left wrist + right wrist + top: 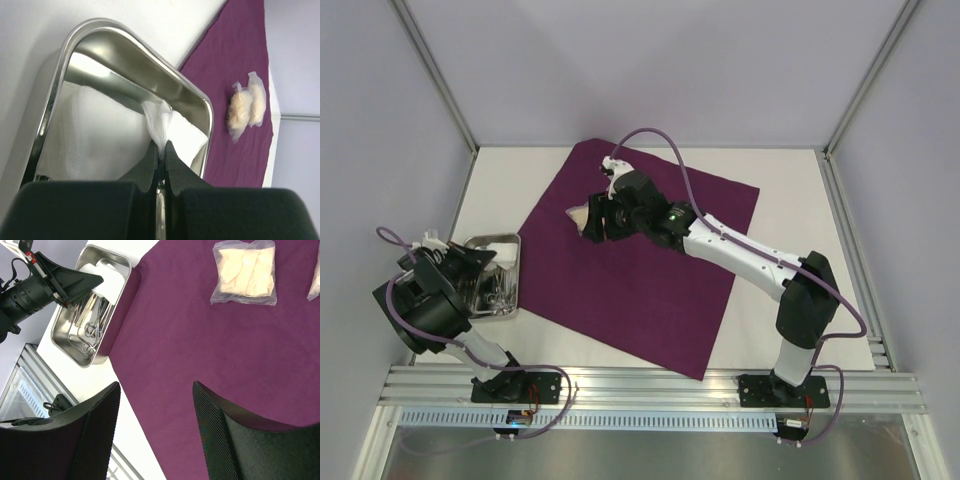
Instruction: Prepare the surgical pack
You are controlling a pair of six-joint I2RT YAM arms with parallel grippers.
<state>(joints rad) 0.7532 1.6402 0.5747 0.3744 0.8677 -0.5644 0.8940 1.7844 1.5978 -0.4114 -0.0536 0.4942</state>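
The surgical pack's plum-purple drape point(640, 270) lies spread flat as a big sheet mid-table. My right gripper point(590, 222) hovers over its far left part, open and empty, with bare drape point(200, 350) between its jaws point(156, 385). Two clear packets of pale gauze point(245, 272) lie on the drape beyond it; both show in the left wrist view point(240, 112). My left gripper point(161, 145) is shut on a corner of white gauze cloth point(160, 120) inside the steel tray point(125, 45). In the top view it point(490, 258) sits over the tray point(510, 310).
The steel tray point(62, 335) stands on the white table just left of the drape's edge and holds metal scissor-like instruments point(92, 322) beside folded white gauze point(112, 275). Metal rails point(650, 385) run along the near table edge, with enclosure posts at the far corners.
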